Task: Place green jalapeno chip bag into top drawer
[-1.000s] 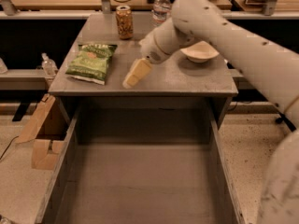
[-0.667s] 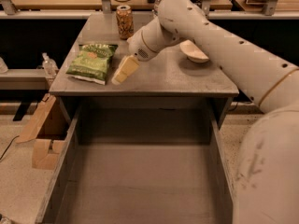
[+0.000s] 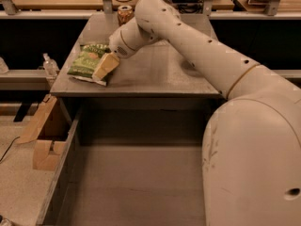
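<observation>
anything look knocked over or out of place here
Nothing stands out. The green jalapeno chip bag lies flat by the table's left edge, the gripper on its right side; the can stands upright; the top drawer is open.

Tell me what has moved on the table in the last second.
The pincer swung left across the grey tabletop and now overlaps the right edge of the green jalapeno chip bag, which is not lifted. The arm now hides the white bowl. The bag, the drink can at the back and the open top drawer stayed put.
</observation>
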Action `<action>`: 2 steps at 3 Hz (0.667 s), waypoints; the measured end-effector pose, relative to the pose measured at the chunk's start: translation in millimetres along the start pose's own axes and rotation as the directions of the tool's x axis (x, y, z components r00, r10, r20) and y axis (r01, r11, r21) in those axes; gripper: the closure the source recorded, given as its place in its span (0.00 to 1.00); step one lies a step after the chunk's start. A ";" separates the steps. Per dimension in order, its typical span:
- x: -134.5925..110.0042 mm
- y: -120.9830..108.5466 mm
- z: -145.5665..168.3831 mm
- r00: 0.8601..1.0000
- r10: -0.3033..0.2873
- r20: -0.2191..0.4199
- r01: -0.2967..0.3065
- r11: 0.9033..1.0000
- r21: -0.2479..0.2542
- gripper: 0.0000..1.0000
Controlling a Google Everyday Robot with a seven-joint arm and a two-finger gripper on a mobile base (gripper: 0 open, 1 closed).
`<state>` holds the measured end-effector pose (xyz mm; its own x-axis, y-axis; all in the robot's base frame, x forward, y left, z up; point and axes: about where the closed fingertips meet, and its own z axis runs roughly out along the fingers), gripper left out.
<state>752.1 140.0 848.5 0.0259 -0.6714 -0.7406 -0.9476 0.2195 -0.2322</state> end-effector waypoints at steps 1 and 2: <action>5.2 9.6 29.3 1.000 0.024 -0.020 -0.025 0.999 -0.026 0.18; 5.1 13.7 38.2 0.999 0.037 -0.020 -0.038 0.998 -0.044 0.41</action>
<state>751.4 166.6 817.5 -0.0157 -0.6770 -0.7358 -0.9610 0.2134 -0.1758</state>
